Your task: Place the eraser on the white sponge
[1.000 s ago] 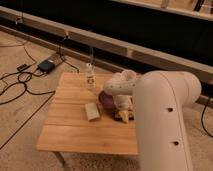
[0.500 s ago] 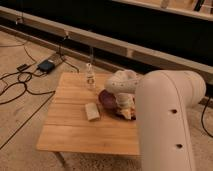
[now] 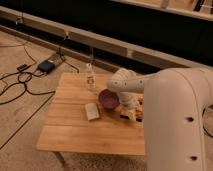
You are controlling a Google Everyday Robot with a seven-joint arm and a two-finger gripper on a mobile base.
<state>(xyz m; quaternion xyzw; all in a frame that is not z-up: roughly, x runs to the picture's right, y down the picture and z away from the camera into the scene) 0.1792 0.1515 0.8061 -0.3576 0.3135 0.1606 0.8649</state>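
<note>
The gripper (image 3: 128, 106) hangs just right of the purple bowl near the table's (image 3: 70, 135) right edge, grasp impossible to tell; moving toward the mid-table white sponge (image 3: 91, 110), it could clip the purple bowl (image 3: 108, 98).

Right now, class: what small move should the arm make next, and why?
Probably carry the shut gripper left toward the sponge, from right of the bowl. The sponge lies bare left of the bowl, and the gripper has just shut and risen, perhaps holding the eraser.
</note>
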